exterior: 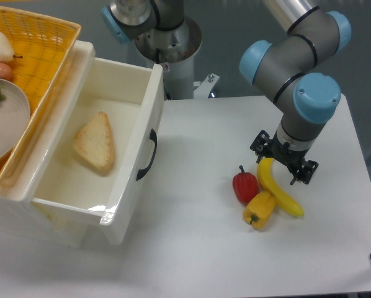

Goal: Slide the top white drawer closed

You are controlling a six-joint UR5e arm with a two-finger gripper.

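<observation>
Drawer: the top white drawer stands pulled open, well left of the pincer — bread inside.
Pincer: the pincer sits over the banana; grip — open, empty.

White table with a cabinet and three pieces of produce on it.

The white cabinet stands on the left part of the table. On the right part lie a red pepper, a yellow pepper and a banana, grouped close together: the red pepper sits just left of the banana, and the yellow pepper lies in front of both, touching the banana's side. The produce is well apart from the cabinet.
</observation>
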